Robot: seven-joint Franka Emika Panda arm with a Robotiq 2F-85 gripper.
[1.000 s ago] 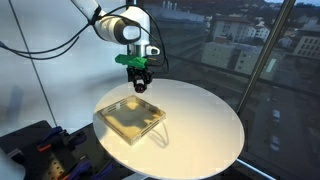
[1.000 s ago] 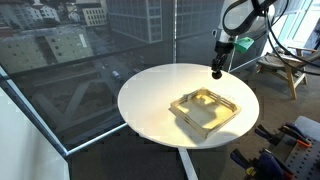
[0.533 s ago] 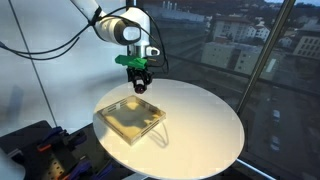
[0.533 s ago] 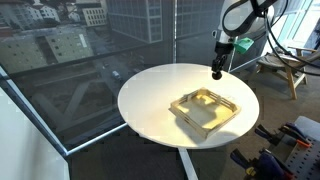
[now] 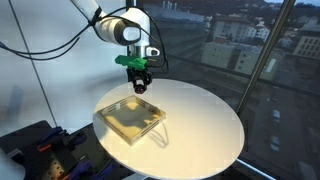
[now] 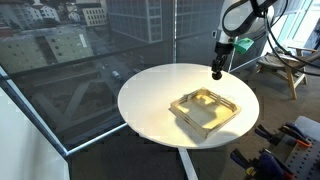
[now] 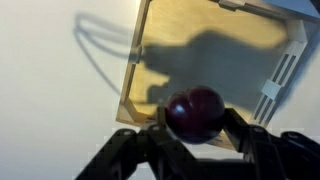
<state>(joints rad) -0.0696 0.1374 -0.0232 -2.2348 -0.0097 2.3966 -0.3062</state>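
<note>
Evidently the gripper had its black fingers drawn narrow, clamping a dark red round ball above a shallow wooden tray.

White arm with rounded joints. A green collar sits above the black gripper. Black cables trail off toward 9 o'clock.

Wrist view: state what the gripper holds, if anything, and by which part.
A dark red round fruit or ball, pinched across its middle between the two black fingers of the gripper, above the square wooden tray.
</note>
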